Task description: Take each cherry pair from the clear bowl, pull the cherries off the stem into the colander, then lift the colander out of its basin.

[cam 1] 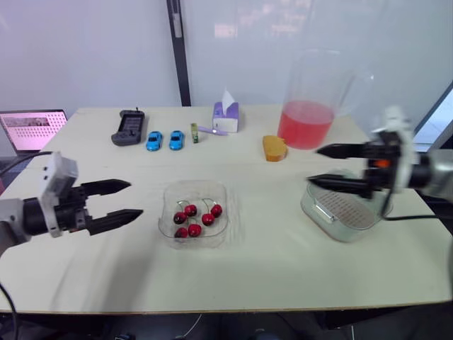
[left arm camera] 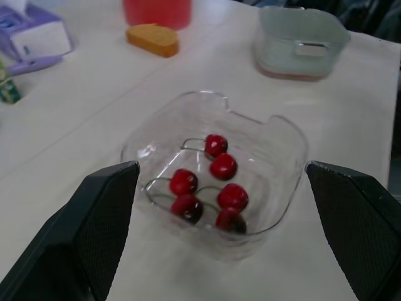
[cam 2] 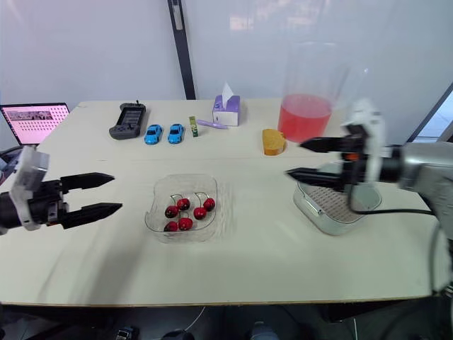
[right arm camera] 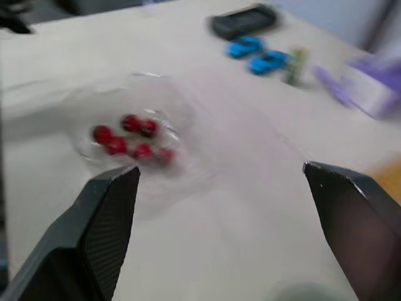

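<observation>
The left claw (cam 1: 134,199), fingers spread and empty, hovers just left of the bowl (cam 1: 221,190) on the desk (cam 1: 283,262). Six cherries (cam 1: 195,218) lie inside, stems crossing, so a pinch may drag up two pairs at once. The bowl looks light; a finger catching its wall could push or tip it. Further right, the right claw (cam 1: 313,165), also released and empty, hangs over the colander (cam 1: 350,207) in its basin (cam 1: 306,202). The pitcher (cam 1: 306,127) of red drink stands close behind; a wide swing might knock it.
</observation>
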### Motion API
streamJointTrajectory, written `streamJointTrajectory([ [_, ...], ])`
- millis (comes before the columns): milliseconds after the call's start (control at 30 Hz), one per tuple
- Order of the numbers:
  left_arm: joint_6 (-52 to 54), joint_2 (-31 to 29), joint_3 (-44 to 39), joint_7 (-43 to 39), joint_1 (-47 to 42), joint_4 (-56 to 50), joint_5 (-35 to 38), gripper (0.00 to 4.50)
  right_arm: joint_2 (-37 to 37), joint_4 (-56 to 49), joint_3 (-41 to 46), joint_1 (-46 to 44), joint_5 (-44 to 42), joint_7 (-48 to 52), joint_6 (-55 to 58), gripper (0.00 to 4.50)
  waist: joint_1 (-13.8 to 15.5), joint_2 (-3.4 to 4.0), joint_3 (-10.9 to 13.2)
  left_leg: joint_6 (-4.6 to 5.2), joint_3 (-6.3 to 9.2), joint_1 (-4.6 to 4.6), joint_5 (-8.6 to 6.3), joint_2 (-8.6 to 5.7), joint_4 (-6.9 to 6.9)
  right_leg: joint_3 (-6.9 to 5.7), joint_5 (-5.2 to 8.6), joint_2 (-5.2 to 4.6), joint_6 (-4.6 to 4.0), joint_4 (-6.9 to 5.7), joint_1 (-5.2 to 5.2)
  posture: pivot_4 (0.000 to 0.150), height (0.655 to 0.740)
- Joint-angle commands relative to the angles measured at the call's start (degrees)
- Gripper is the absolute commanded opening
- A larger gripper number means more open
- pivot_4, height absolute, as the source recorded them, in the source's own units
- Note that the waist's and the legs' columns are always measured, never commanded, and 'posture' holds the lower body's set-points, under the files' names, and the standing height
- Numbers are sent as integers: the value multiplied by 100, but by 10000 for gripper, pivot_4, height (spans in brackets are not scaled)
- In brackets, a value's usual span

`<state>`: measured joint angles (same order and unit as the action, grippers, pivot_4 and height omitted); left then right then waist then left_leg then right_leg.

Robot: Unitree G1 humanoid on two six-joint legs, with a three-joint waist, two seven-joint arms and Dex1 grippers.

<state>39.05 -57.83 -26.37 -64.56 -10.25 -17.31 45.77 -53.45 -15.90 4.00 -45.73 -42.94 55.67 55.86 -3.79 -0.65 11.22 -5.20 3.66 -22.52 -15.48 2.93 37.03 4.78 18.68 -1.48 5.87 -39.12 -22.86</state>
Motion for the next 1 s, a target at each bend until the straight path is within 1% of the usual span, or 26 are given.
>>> streamJointTrajectory([
  [33,47,-79,-27,-35,-67,-239,176,44646,765,75,-908,-1108,177,-776,991,45000,-25,0,0,0,-1,0,0,0,0,1,0,0,0,-1,-2,1500,7400],
  [100,72,-72,-38,-41,-55,-292,231,44646,1235,208,-1310,-1563,249,-978,1381,45000,-18,0,0,0,1,-27,0,0,2,0,0,0,-1,-9,-30,1500,7400],
  [133,79,-71,-47,-37,-48,-302,251,44646,1359,242,-1396,-1676,258,-1021,1500,45000,-10,0,0,-1,3,-44,1,0,5,-2,0,0,-1,-12,-48,1500,7400],
  [200,51,-82,-115,-67,60,-285,208,44646,1873,514,-1716,-1950,278,-1167,1864,45000,-2,-3,-2,-2,15,-76,2,-2,14,-17,-1,-5,-1,-13,-69,1500,7400],
  [300,-20,-128,-222,-115,309,-260,55,44646,2424,936,-2252,-2191,572,-1355,2018,45000,-19,-3,-2,-2,14,-81,2,-5,20,-16,-1,-8,-1,-13,-71,1500,7400],
  [400,-26,-135,-534,-159,721,-301,27,44646,2883,1553,-2865,-2388,1045,-1399,1781,45000,-43,-3,-2,-2,14,-77,2,-4,19,-15,-1,-4,-1,-23,-74,1500,7400],
  [567,-64,-28,-830,-113,1124,-456,81,44646,3405,2498,-3358,-2638,1656,-1286,1303,45000,-27,-3,-1,-3,14,-83,3,-4,17,-16,-1,-4,-2,-28,-85,1500,7400],
  [700,-60,23,-895,-60,1207,-559,117,44646,3767,3061,-3565,-2755,2066,-1190,893,45000,-30,-4,-2,-5,15,-83,4,-4,18,-18,-2,-5,-2,-28,-84,1500,7400],
  [833,-46,51,-947,-24,1264,-646,159,44646,4067,3646,-3564,-2857,2449,-1133,482,45000,-36,-4,-2,-6,15,-83,4,-3,18,-17,-2,-3,-2,-29,-85,1500,7400],
  [1000,39,128,-1035,127,1105,-711,460,44646,4365,4255,-3704,-2845,2939,-1029,-11,45000,-40,-4,-2,-6,15,-83,4,-3,17,-17,-2,-4,-2,-30,-86,1500,7400],
])
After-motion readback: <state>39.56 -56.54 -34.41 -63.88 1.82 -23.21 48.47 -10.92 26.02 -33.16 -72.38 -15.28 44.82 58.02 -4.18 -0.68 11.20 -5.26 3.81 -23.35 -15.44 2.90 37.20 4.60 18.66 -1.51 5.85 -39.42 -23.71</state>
